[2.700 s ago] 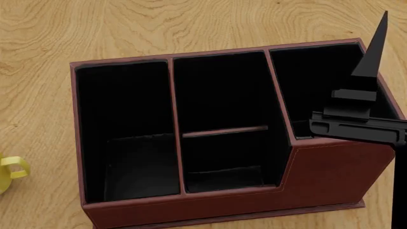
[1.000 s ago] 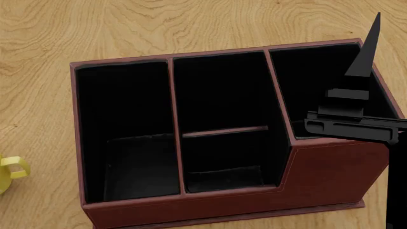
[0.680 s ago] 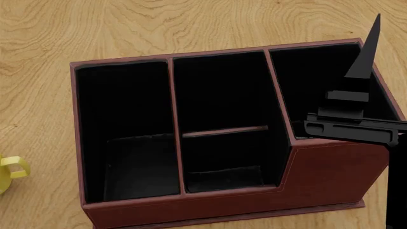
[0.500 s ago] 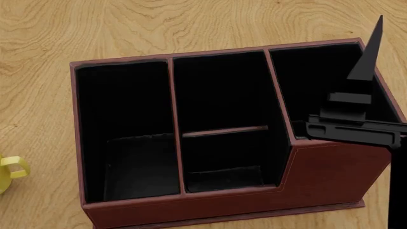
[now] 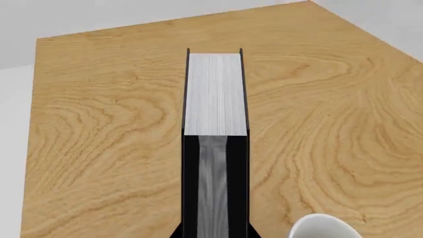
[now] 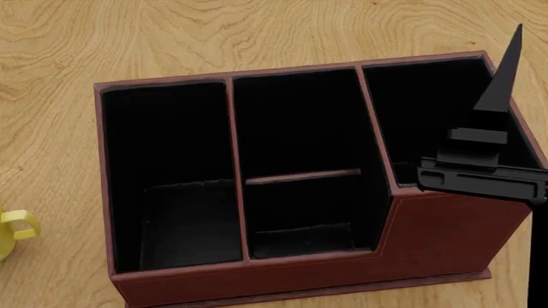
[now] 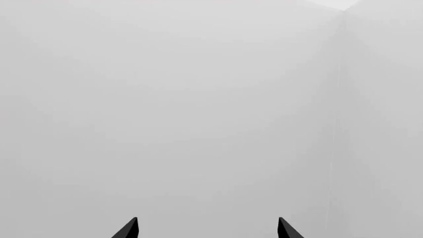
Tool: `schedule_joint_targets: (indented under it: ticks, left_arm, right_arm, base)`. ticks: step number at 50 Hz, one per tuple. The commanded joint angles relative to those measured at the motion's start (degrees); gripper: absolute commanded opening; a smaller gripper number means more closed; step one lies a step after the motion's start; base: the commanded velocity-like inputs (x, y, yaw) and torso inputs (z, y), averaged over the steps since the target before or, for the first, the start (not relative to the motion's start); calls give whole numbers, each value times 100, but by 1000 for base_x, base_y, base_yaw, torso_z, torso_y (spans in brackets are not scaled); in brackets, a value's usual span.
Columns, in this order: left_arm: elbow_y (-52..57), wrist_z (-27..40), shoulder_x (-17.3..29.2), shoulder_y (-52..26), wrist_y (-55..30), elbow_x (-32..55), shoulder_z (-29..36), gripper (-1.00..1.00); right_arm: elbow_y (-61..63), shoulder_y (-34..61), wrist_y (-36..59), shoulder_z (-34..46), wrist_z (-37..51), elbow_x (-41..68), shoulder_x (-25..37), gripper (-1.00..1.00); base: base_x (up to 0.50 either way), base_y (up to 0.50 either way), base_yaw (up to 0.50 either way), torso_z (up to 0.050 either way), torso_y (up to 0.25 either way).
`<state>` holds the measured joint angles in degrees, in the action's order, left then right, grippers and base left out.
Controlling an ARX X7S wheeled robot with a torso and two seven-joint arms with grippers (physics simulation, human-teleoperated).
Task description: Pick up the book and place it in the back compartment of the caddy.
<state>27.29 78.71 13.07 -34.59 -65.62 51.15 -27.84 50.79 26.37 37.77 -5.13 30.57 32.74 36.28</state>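
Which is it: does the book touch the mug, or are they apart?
Apart. The left wrist view shows bare wooden table between the book and the mug.

Matt leather-look caddy (image 6: pixel 445 237) (black-lined) on grained wooden table (image 6: pixel 256 32).

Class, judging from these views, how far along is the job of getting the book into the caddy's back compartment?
Done: the book is clamped in the left hand. In hand: carrying it; it does not show in the head view yet. Left: the back compartment of the caddy looks empty, so moving over it, lowering and releasing remain.
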Motion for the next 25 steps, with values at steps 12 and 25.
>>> schedule_joint_targets:
  ticks: [12,25]
  left_arm:
    - [585,160,422,-546,-454,276,183,-100]
    - [661,180,624,-898,-729,347,426,-100]
  right_arm:
    - [10,-57,-48,-68,28,79,37,100]
    - [17,-112,-95,-124,40,107,61,100]
  base:
    - [0,0,0,0,1]
    - [0,0,0,0,1]
